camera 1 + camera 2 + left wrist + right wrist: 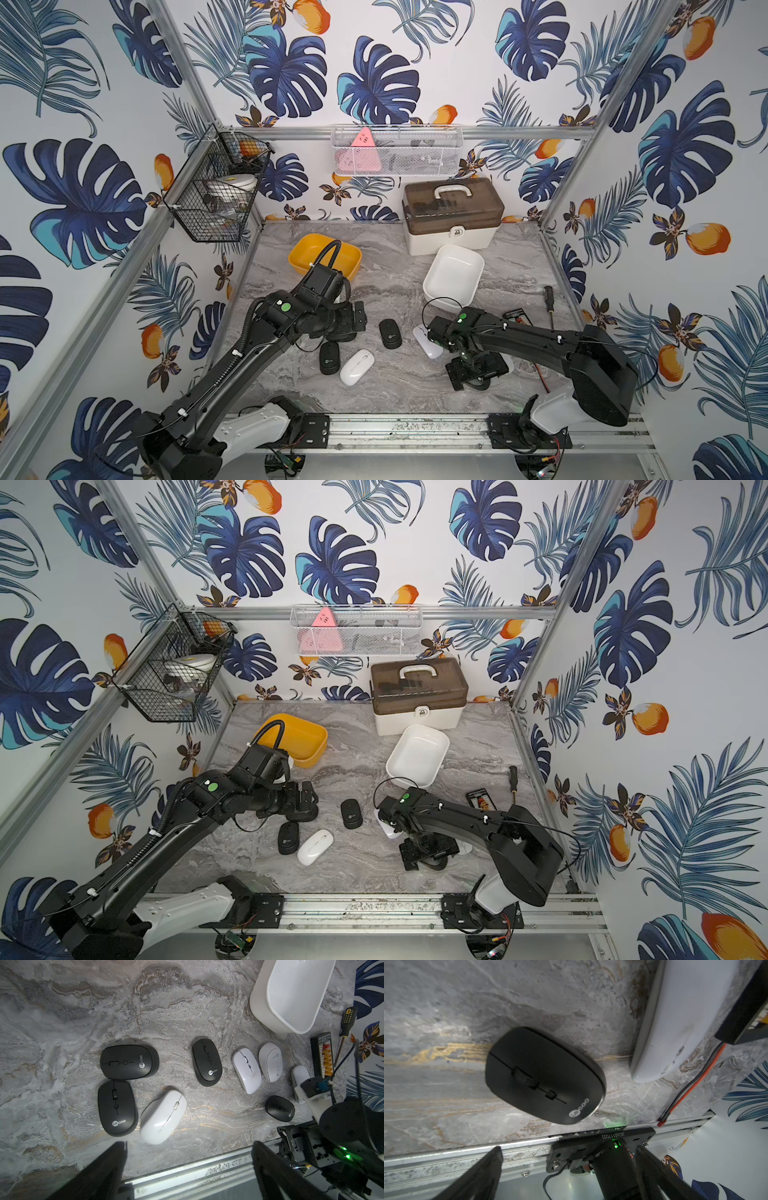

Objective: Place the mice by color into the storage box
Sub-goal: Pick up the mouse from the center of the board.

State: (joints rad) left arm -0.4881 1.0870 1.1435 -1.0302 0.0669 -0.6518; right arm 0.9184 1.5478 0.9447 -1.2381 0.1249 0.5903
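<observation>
Counter (390,266): grey marbled surface; carries every item below.
Lidded case (453,216): rear right, closed, smoked lid, white handle.
Yellow bin (307,247): rear left, partly behind the left arm.
White bin (453,274): just in front of the lidded case.
Left gripper (189,1145): fingers spread, gripping nothing, above the left mouse cluster.
Right gripper (569,1148): fingers spread, gripping nothing, over a black mouse (544,1076) near the front rail.
Mice: eight on the counter, outside both bins.
Left cluster: black mouse (128,1061) just beside black mouse (117,1108); white mouse (164,1116) adjacent.
Centre: black mouse (206,1062).
Right group: white mouse (247,1070) beside ribbed white mouse (270,1061); white mouse (300,1078) partly hidden by the right arm.
</observation>
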